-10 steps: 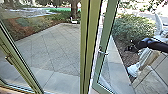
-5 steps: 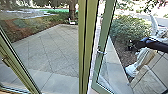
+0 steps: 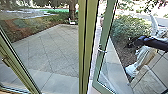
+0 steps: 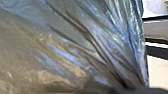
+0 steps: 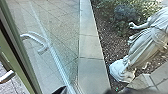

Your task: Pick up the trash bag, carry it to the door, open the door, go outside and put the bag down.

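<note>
One glass door (image 3: 107,25) is being swung slightly wider than before; one creased trash bag (image 4: 75,45) is being seen close at the left wrist; right claw (image 3: 130,45) and left claw: closure cannot be told.

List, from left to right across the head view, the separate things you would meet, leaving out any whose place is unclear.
Slanted green frame → tree trunk → thick upright post → silver door handle → pale statue.
</note>
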